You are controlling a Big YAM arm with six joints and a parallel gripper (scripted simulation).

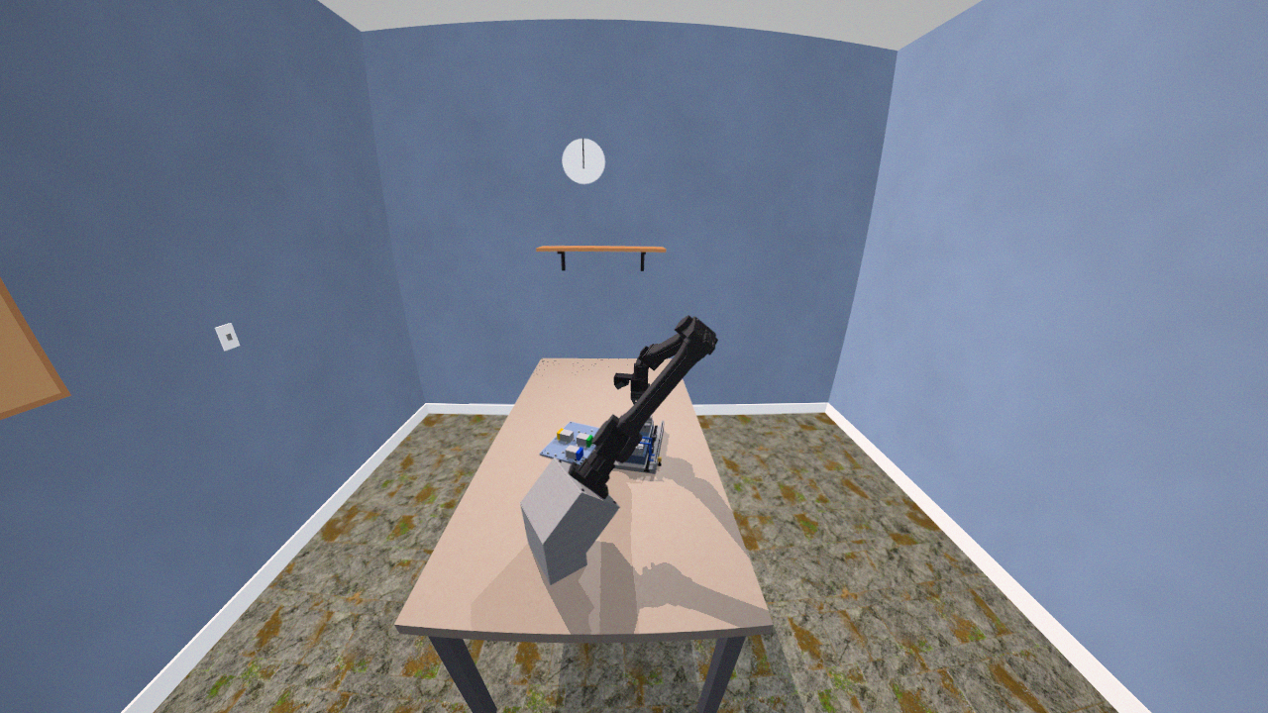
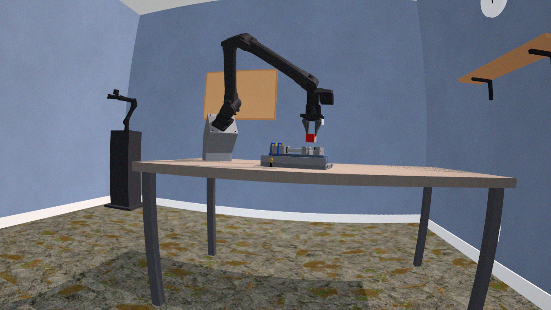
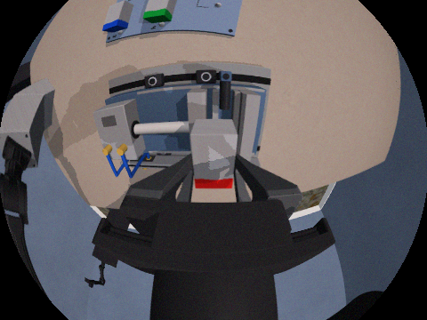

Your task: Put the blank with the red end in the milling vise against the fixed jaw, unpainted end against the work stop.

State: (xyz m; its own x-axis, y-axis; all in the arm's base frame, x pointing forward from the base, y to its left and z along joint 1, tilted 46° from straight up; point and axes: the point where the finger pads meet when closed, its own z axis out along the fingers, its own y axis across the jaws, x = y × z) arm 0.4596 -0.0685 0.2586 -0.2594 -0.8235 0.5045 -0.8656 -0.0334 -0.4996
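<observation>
My gripper (image 2: 311,133) (image 3: 213,159) is shut on the red-ended blank (image 2: 310,138) (image 3: 213,148), held level above the milling vise (image 2: 294,162), with a gap below it in the exterior view. In the wrist view its red end points toward the image bottom, away from the work stop (image 3: 225,95), a dark rod. The fixed jaw (image 2: 319,151) (image 3: 251,116) is right of the blank; the moving jaw (image 3: 197,106) is left of it. The blank hides much of the low bars. The top view hides the fingers behind the arm.
The blue plate (image 1: 554,450) (image 3: 202,22) holds blanks with blue (image 1: 575,452) (image 3: 119,15), green (image 1: 583,439) (image 3: 158,11) and yellow (image 1: 565,436) ends. The hose block (image 3: 117,126) with its blue hoses (image 3: 126,166) stands at the vise's left in the wrist view.
</observation>
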